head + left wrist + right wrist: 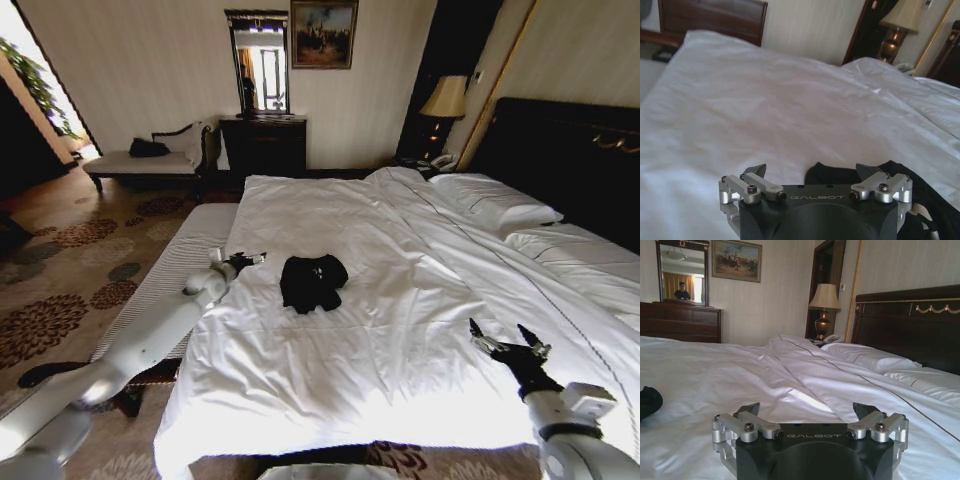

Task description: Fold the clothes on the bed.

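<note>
One bed (pixel 330 330) stands in the room, with one black T-shirt (pixel 312 281) bunched on its white cover. Two pillows (pixel 495 203) lie by one dark headboard (pixel 560 150). Two grippers are counted: the left gripper (pixel 243 261) and the right gripper (pixel 508 340), each with two fingers spread apart. One lamp (pixel 444 100), one mirror (pixel 258 62), one painting (pixel 323 33), one dark dresser (pixel 263 143), one cream chaise longue (pixel 150 160) and one grey-striped bench (pixel 170 270) complete the count

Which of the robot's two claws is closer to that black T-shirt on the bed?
The left. The left gripper hovers open just beside the crumpled black T-shirt, at the bed's edge. The right gripper, also open, hangs well away, nearer the pillows.
</note>
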Controlling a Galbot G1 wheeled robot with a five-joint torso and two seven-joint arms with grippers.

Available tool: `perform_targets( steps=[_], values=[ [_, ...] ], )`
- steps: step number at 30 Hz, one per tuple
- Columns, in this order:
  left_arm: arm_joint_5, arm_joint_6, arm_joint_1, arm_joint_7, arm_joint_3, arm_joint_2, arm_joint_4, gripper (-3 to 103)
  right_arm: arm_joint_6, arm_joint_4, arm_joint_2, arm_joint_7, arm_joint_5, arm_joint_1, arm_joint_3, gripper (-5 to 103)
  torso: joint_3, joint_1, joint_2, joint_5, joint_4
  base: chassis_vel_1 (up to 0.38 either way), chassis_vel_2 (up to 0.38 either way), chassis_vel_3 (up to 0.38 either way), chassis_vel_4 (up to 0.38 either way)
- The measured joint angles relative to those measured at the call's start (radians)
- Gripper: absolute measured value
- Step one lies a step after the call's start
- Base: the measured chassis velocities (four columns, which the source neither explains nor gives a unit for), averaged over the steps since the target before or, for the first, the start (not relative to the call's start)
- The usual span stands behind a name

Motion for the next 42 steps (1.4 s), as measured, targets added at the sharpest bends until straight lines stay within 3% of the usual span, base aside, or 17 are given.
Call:
perform_targets(
  steps=[3,7,11,12,18,27,30,32,34,38,42],
  values=[
    [0.0,0.005,-0.019,0.0,0.005,-0.051,0.08,100,0.0,0.0,0.005,0.001,-0.002,-0.004,0.003,100,0.0,0.0,0.0,-0.0003,0.0002,0.0,0.0,0.0,0.0],
    [0.059,0.001,-0.054,0.014,-0.014,-0.205,0.307,100,0.005,-0.002,0.014,0.001,-0.005,-0.015,0.012,100,0.0,0.0,0.0,-0.0004,0.0005,0.0,0.0,0.0,0.0],
    [0.101,-0.002,-0.055,0.025,-0.052,-0.273,0.379,100,0.0,-0.006,-0.004,0.004,-0.002,0.0,0.004,100,0.0,0.0,0.0,-0.0005,-0.0006,0.0,0.0,0.0,0.0],
    [0.114,-0.004,-0.052,0.026,-0.071,-0.292,0.393,100,-0.005,-0.009,-0.017,0.007,-0.001,0.012,-0.003,100,0.0,0.0,0.0,-0.0003,0.001,0.0,0.0,0.0,0.0],
    [0.173,-0.017,-0.055,0.032,-0.133,-0.361,0.492,100,-0.008,-0.01,-0.018,0.008,0.003,0.012,-0.008,100,0.0,0.0,0.0,-0.0003,0.0,0.0,0.0,0.0,0.0],
    [0.229,-0.026,-0.056,0.046,-0.2,-0.382,0.563,101,-0.008,-0.01,-0.031,0.01,0.013,0.011,0.0,100,0.0,0.0,0.0,-0.0004,0.0004,0.0,0.0,0.0,0.0],
    [0.233,-0.024,-0.036,0.044,-0.221,-0.371,0.534,96,-0.008,-0.008,-0.03,0.011,0.013,0.01,-0.001,100,0.0,0.0,0.0,-0.0005,0.0004,0.0,0.0,0.0,0.0],
    [0.231,-0.023,-0.03,0.043,-0.222,-0.363,0.523,85,-0.008,-0.006,-0.029,0.011,0.014,0.009,-0.001,100,0.0,0.0,0.0,-0.0004,0.0006,0.0,0.0,0.0,0.0],
    [0.226,-0.02,-0.027,0.043,-0.222,-0.359,0.515,85,-0.008,-0.006,-0.029,0.011,0.015,0.008,0.0,100,0.0,0.0,0.0,-0.0004,0.0006,0.0,0.0,0.0,0.0],
    [0.213,-0.008,-0.023,0.044,-0.221,-0.363,0.501,65,-0.009,-0.001,-0.036,0.013,0.022,0.006,0.009,100,0.0,0.0,0.0,-0.0005,0.0008,0.0,0.0,0.0,0.0],
    [0.218,0.001,-0.026,0.04,-0.221,-0.389,0.515,54,-0.01,0.005,-0.038,0.014,0.027,0.002,0.019,100,0.0,0.0,0.0,-0.0005,0.0,0.0,0.0,0.0,0.0]
  ],
)
